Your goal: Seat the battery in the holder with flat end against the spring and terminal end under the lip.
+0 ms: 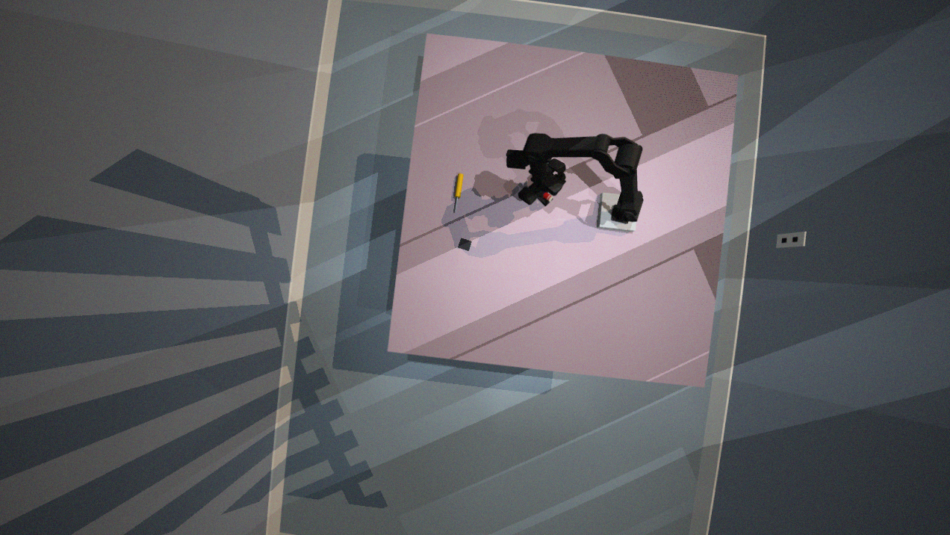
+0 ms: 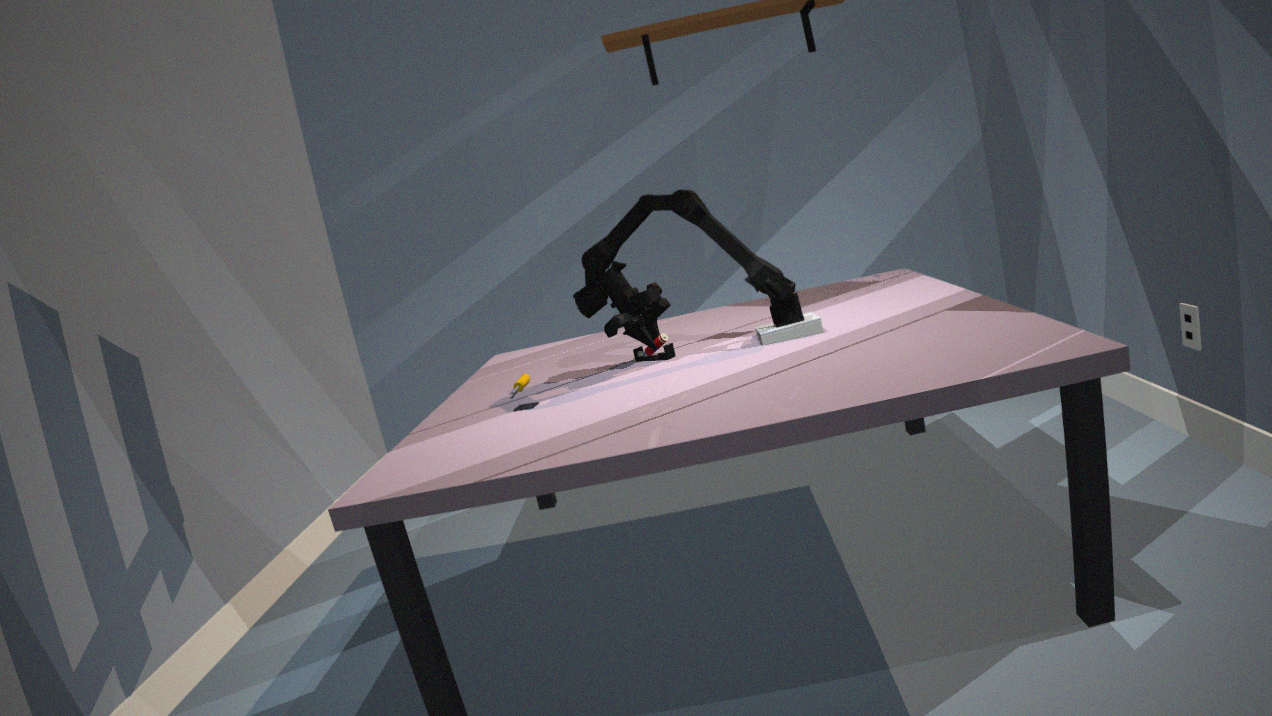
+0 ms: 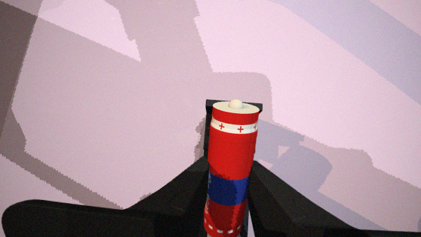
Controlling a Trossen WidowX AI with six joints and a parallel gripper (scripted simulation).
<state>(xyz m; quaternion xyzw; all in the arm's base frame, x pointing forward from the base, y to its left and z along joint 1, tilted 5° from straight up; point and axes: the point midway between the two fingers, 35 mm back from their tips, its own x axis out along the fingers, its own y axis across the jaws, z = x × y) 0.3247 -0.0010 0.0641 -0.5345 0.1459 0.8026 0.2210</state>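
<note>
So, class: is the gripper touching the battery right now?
Touching. In the wrist view both black fingers press the sides of the red and blue battery, with no gap showing.

Battery tilted over the holder

Red battery (image 3: 232, 149) with blue band and white plus-marked ring, cream terminal nub pointing up above the black holder (image 3: 208, 107) on the pink table.

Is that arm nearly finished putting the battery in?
Not quite. Done: the gripper has the battery clamped. In hand: it holds the battery tilted, flat end low over the black holder. Left: laying it flat in the holder, letting go, backing away.
</note>
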